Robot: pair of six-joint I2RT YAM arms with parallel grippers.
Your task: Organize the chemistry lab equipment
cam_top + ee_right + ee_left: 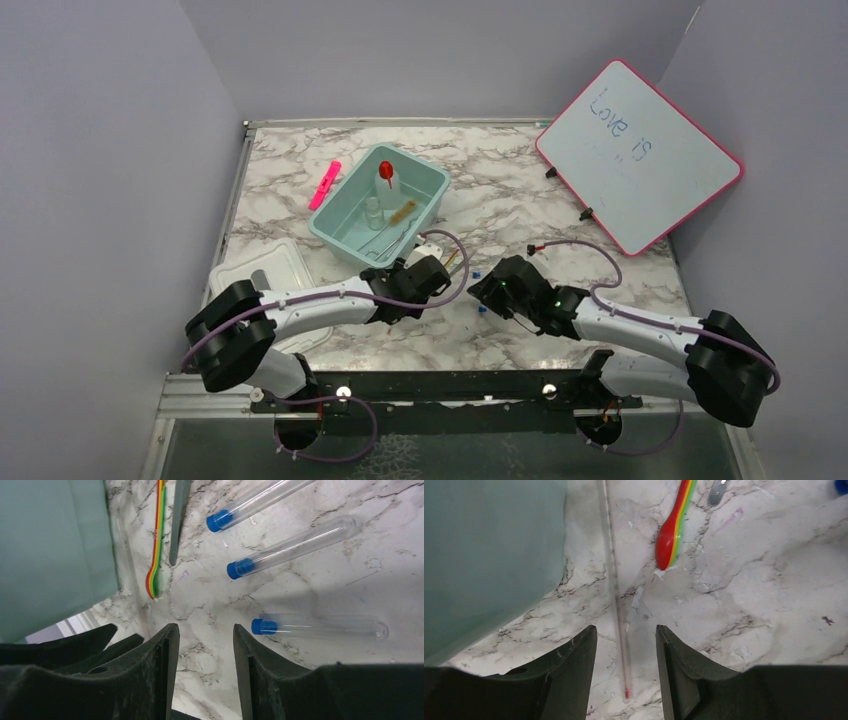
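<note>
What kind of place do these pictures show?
Probably a robot test bench staged as a chemistry lab: capped test tubes and a thermometer lie on a marble-patterned table, beside a teal bin and two robot arms.

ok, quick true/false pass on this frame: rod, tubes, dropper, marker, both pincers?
1. The thin clear rod lies on the table, running into the gap of the open left pincer. True.
2. The right pincer grips a tube. False: it is open and empty; three blue-capped tubes lie on the table ahead of it.
3. The red-bulbed dropper is in the teal bin. True.
4. The pink marker is in the bin. False: it lies on the table beside the bin.
</note>
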